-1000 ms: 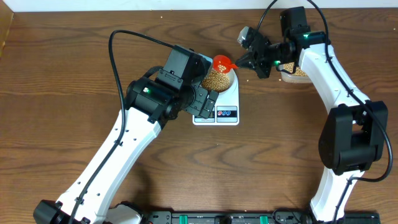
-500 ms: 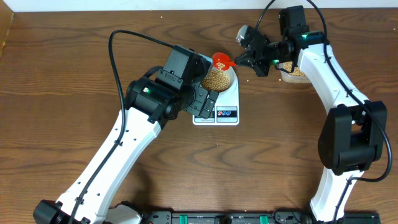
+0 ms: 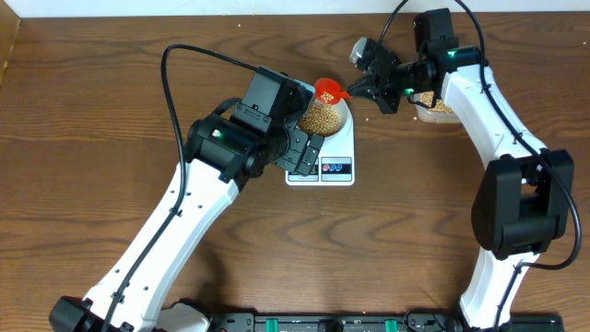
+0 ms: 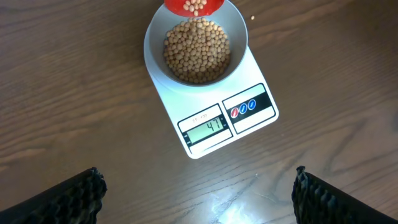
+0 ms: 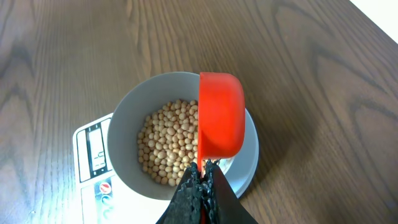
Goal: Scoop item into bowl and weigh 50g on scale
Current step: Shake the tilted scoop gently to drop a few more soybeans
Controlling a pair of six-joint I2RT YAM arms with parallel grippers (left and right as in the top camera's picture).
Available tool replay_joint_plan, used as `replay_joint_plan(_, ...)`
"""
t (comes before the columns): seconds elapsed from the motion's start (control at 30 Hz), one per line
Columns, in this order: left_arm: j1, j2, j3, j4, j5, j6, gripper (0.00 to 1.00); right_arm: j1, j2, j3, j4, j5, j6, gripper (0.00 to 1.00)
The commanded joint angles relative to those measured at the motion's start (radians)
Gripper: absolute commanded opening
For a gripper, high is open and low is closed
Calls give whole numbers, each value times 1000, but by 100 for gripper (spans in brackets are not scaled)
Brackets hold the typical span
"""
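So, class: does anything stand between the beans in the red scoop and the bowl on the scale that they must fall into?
Nothing visible does. The right pincer holds the red scoop tipped over the open bowl, which sits on the scale part filled with beans. Only air lies between scoop and bowl.

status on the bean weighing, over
left jaws open, above scale. right jaws shut on red scoop, tilted over bowl of soybeans. display reads 47. nothing in the way.

Robotics laboratory bench: white-and-black jointed left arm point(image 3: 175, 221) and right arm point(image 3: 479, 101), with exposed black cables point(image 3: 164, 78), stand at a black equipment rail point(image 3: 323, 324) edging a brown wood-grain table point(image 3: 83, 138) bearing a white flat digital scale point(image 3: 336, 169).
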Motion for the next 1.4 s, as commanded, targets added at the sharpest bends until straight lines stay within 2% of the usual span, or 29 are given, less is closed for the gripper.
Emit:
replay_joint_plan(0.0,2,7,-10,-3,2,10,98,10,-36,2,4,-11,-13,1)
replay_joint_plan(1.37,2,7,-10,-3,2,10,98,5,-36,2,0,-26,-13,1)
